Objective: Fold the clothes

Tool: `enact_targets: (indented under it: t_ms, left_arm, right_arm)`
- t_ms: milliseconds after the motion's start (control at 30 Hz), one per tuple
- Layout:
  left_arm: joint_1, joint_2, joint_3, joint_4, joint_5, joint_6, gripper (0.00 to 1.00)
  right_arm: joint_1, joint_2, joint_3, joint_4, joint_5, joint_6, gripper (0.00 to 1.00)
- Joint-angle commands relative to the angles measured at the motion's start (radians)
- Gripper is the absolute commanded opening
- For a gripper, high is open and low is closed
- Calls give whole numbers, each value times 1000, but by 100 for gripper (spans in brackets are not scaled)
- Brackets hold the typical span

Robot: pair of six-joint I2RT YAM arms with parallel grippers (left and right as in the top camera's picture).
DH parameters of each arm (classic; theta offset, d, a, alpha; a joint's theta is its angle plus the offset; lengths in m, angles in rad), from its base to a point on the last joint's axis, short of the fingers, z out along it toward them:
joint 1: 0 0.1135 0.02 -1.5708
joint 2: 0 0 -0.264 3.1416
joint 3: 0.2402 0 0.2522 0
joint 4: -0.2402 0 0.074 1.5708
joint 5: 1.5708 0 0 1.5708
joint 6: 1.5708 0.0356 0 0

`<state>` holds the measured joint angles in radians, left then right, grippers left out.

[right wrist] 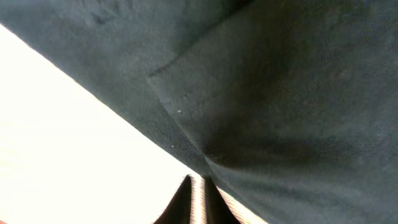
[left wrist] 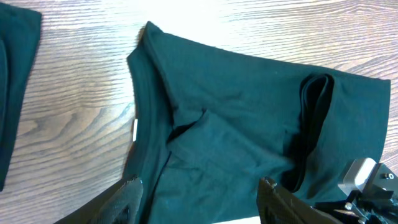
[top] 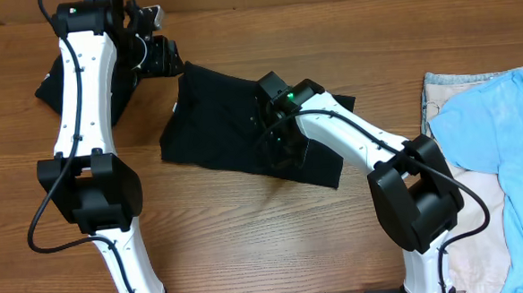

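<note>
- The black shirt [top: 213,118] lies crumpled near the middle of the wooden counter [top: 267,245], its small white tag [left wrist: 135,129] at the collar edge
- The left fingers [left wrist: 127,199] are spread wide and released, hovering over the shirt's collar side with nothing between them
- The right fingers [right wrist: 181,208] are drawn nearly together, only a thin slit between them; their tips meet a hem of the black cloth, and I cannot tell whether any of it is caught
- A second black garment [top: 48,86] sits at the far left, partly under the left arm
- A light blue printed T-shirt [top: 503,143] lies at the right edge, on top of cream pieces [top: 438,92]
</note>
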<state>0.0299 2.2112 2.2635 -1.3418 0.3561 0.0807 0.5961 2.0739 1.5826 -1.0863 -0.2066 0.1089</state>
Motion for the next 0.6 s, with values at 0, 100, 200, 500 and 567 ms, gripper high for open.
enact_targets:
  t_ms: [0, 100, 200, 500, 567]
  left_arm:
    - [-13, -5, 23, 7, 8, 9, 64]
    - [-18, -5, 23, 11, 8, 9, 64]
    - [-19, -5, 23, 11, 8, 9, 66]
    - [-19, -5, 23, 5, 8, 9, 66]
    - [-19, -5, 23, 2, 8, 9, 66]
  right_arm:
    - [-2, -55, 29, 33, 12, -12, 41]
    - [1, -50, 22, 106, 12, -4, 42]
    - [0, -48, 6, 180, 16, 26, 44]
    - [0, 33, 0, 201, 42, 61, 52]
    - [0, 34, 1, 200, 42, 60, 33]
